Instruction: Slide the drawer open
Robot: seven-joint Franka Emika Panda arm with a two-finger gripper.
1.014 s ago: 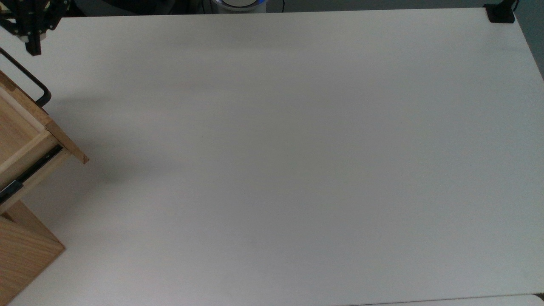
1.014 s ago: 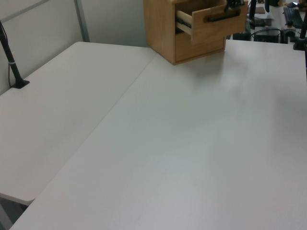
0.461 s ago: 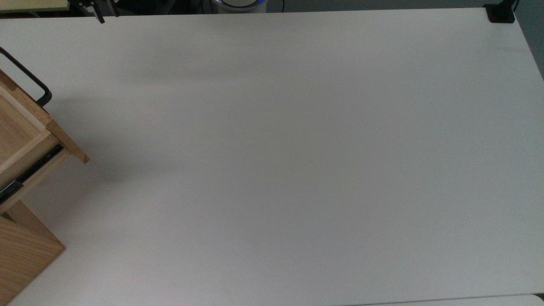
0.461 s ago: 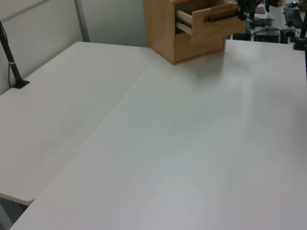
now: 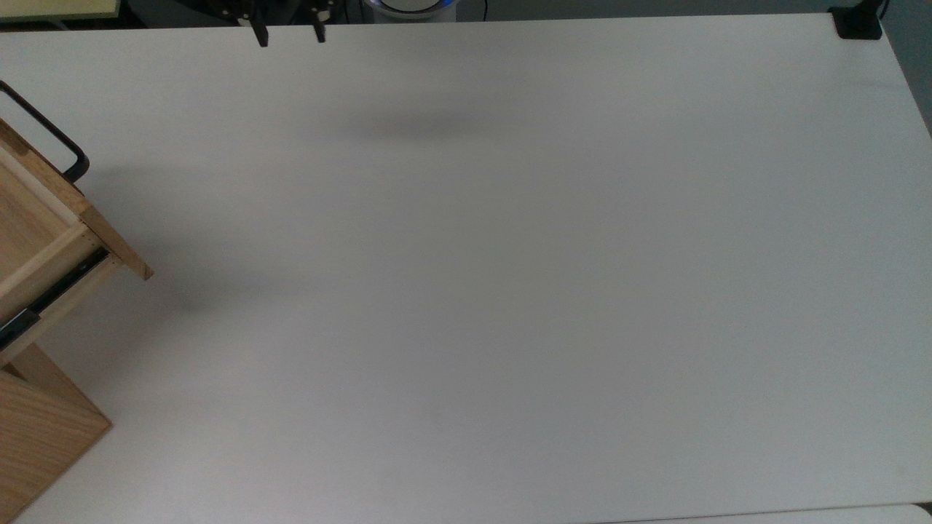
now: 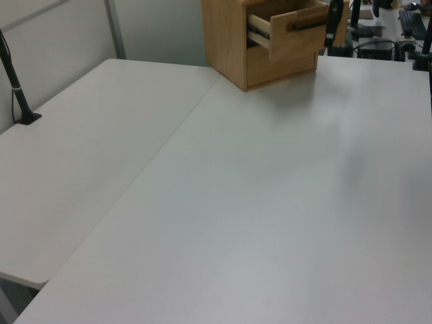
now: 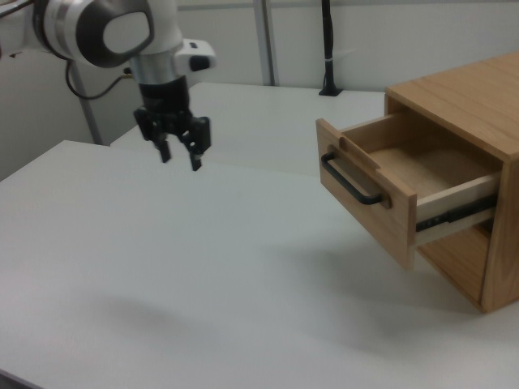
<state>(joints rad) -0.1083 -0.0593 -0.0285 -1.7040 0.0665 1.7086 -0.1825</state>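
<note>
Fingers (image 7: 165,152) spread well apart, nothing between them, touching nothing, pointing down above the white table (image 7: 162,267). Gripper (image 7: 180,157) hanging in the air under a white wrist, well apart from the drawer (image 7: 369,182), toward the right view's left. Seen again as two dark tips at the upper edge of the top view, gripper (image 5: 289,35) over the far rim of the table (image 5: 510,276), with a faint shadow on the surface below and to the top view's right. Appears in the left view as a dark upright shape, gripper (image 6: 333,25) overlapping the drawer front in line of sight; whether close to it from that angle, cannot tell. Drawer pulled partly out of the cabinet (image 7: 470,105), front panel standing clear of the body, interior bare, thin black bar handle (image 7: 350,183) across the front, dark metal rail (image 7: 450,215) exposed along the side. Sits at the top view's left edge, drawer (image 5: 40,218) angled toward the table's middle, handle (image 5: 51,135) on its outer face, cabinet (image 5: 36,429) below it in the picture. Stands at the far end of the table in the left view, drawer (image 6: 297,37) jutting from the cabinet (image 6: 226,34). No brand, label or readable writing anywhere.
</note>
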